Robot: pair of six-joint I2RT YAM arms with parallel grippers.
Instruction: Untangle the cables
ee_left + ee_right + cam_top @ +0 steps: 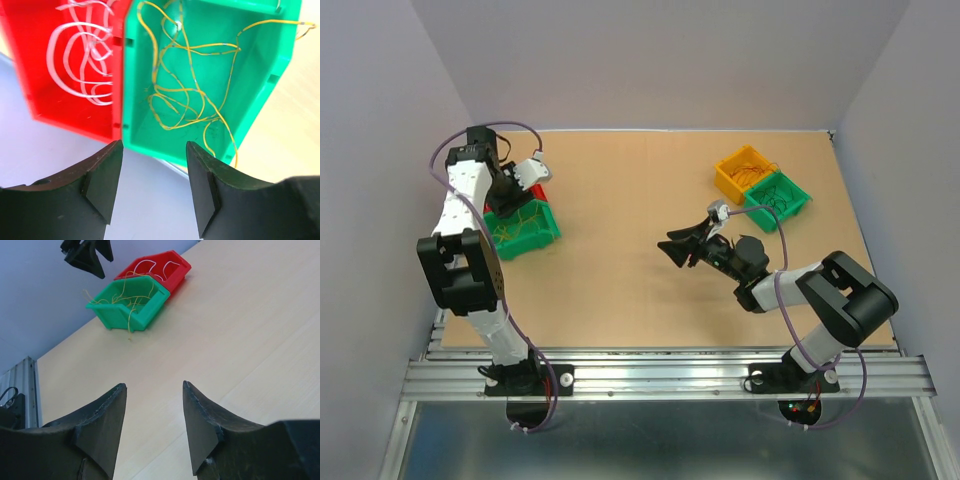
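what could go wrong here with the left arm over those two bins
1. The open left gripper hangs close to where the red bin and green bin meet; coming straight down, it might hit a wall rather than a wire.
2. The yellow wires lie in overlapping loops, one strand over the rim; pulling one could drag out the whole bunch.
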